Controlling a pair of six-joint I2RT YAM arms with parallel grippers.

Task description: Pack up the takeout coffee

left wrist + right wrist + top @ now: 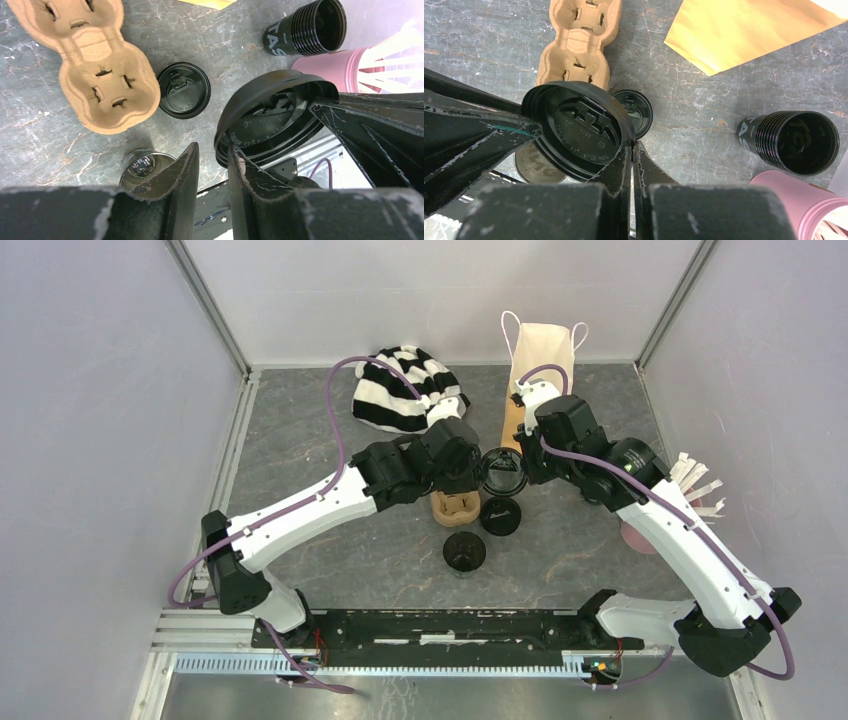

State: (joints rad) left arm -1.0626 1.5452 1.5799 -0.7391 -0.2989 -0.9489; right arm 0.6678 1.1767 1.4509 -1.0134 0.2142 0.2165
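Note:
A black lid (502, 472) hangs in the air between both grippers, above the table. My right gripper (633, 146) is shut on the rim of this lid (576, 127). My left gripper (214, 150) is nearly shut, with the opposite rim of the lid (272, 117) in the gap, against one finger (242, 170). A second black lid (184, 90) lies flat on the table beside the brown cardboard carrier (95, 75). A stack of black cups stands upright, its mouth open. Another cup (465, 552) stands upright below the held lid.
A brown paper bag (530, 365) lies at the back. A black-and-white striped hat (405, 390) sits at the back left. A pink cup with white sticks (690, 495) stands at the right, next to the stacked cups. Walls enclose the table.

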